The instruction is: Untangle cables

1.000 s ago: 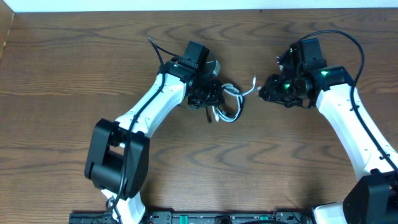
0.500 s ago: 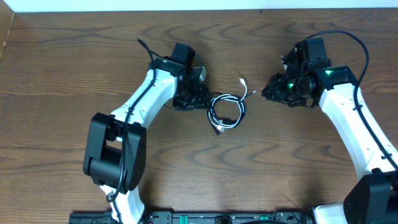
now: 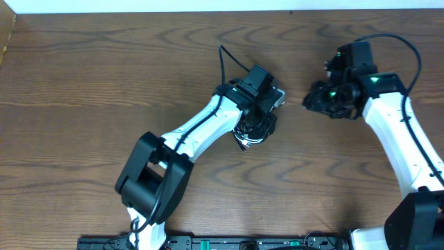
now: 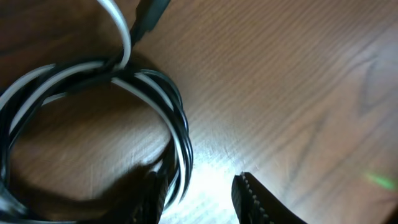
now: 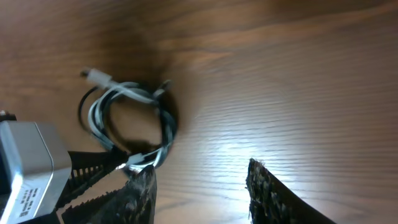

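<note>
A: Overhead check: barely started, by the look of it. Cables [image 3: 248, 139] in one tight coil mid-table, mostly hidden under left hand [image 3: 258, 123].

B: Any strand pulled free?

A: None visible. From left wrist: white and black cords looped together in one coil [image 4: 183, 140], crossing at top, black plug [image 4: 149, 17] poking out above. From right wrist: same coil [image 5: 165, 127], white plug [image 5: 93, 76] sticking out at upper left. No separate cord anywhere on table [image 3: 83, 83].

B: Left hand state?

A: Partly apart, low over coil's right edge. Coil's edge just beside inner face of one finger [image 4: 154, 190], other finger [image 4: 252, 199] over bare wood. Can't tell whether touching or pinching. Not calling that a grip.

B: Right hand?

A: Right hand [image 3: 310, 104] moderately wide and empty, only bare wood between fingers. Near coil on its right side, apart from it.

B: Done vs left?

A: Done: nothing to show beyond a hand at the bundle. Left: basically everything. Pin or lift coil, find a plug end, feed out through loops, repeat per cord, lay apart.

B: Risk?

A: Likely dragging whole coil instead of one strand, given how tightly wound. Worth trying right hand on white plug, probably the easiest free end.
</note>
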Controlling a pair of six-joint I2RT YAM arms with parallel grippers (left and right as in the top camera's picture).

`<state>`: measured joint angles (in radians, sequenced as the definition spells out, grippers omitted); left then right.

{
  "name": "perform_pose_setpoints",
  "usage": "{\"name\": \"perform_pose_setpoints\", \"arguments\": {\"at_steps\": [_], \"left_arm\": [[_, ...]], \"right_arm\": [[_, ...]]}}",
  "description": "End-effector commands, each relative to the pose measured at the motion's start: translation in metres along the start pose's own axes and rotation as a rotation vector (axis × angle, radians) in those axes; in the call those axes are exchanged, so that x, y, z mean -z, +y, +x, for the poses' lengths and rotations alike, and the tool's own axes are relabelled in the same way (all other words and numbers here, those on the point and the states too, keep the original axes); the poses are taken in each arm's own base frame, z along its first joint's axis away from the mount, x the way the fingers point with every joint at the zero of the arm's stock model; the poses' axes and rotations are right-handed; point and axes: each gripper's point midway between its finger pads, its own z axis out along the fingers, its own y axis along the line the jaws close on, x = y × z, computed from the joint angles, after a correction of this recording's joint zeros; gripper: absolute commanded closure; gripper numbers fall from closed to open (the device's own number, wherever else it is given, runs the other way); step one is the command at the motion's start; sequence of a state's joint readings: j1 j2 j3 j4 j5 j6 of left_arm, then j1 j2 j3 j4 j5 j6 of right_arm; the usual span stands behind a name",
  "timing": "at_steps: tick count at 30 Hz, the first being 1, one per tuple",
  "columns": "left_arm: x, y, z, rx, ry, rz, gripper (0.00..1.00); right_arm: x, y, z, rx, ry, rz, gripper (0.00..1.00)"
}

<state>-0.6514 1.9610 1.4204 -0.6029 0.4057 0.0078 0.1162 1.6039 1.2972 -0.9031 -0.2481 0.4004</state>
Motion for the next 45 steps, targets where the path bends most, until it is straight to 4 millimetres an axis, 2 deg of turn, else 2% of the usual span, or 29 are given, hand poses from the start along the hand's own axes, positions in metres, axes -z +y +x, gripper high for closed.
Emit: {"name": "perform_pose_setpoints", "arguments": {"at_steps": [1,5,11,17,21,28,30,34,36,39,42,45], "left_arm": [[-0.017,-0.002,-0.003,-0.046,0.01,-0.025,0.62],[-0.03,0.005,-0.001,-0.066,0.021,-0.105,0.66],[-0.042,0.012,0.004,-0.063,0.038,-0.184,0.68],[-0.055,0.022,0.012,-0.028,0.067,-0.218,0.73],[-0.062,0.024,0.016,0.017,0.079,-0.217,0.81],[-0.061,0.023,0.017,0.036,0.08,-0.215,0.92],[-0.049,0.019,0.009,0.067,0.06,-0.194,0.93],[-0.004,-0.008,-0.018,0.104,0.002,-0.001,0.92],[0.029,-0.022,-0.033,0.127,-0.051,0.137,0.93],[0.069,-0.032,-0.045,0.182,-0.11,0.311,0.93],[0.106,-0.035,-0.049,0.244,-0.138,0.504,0.93],[0.124,-0.036,-0.051,0.27,-0.145,0.624,0.93]], "right_arm": [[0.008,-0.025,-0.014,-0.052,-0.028,0.038,0.57],[0.014,-0.047,-0.019,-0.115,-0.034,0.058,0.58],[0.018,-0.064,-0.022,-0.158,-0.039,0.074,0.59],[0.018,-0.065,-0.02,-0.144,-0.033,0.076,0.59],[0.018,-0.065,-0.02,-0.141,-0.032,0.077,0.59],[0.018,-0.062,-0.019,-0.137,-0.024,0.056,0.61],[0.018,-0.058,-0.019,-0.112,-0.02,0.032,0.62],[0.018,-0.037,-0.017,-0.027,-0.003,-0.087,0.62],[0.021,-0.019,-0.016,0.029,0.008,-0.19,0.62],[0.03,0.011,-0.012,0.109,0.02,-0.372,0.62],[0.049,0.048,-0.008,0.175,0.023,-0.615,0.63],[0.061,0.066,-0.008,0.207,0.017,-0.731,0.64]]}}
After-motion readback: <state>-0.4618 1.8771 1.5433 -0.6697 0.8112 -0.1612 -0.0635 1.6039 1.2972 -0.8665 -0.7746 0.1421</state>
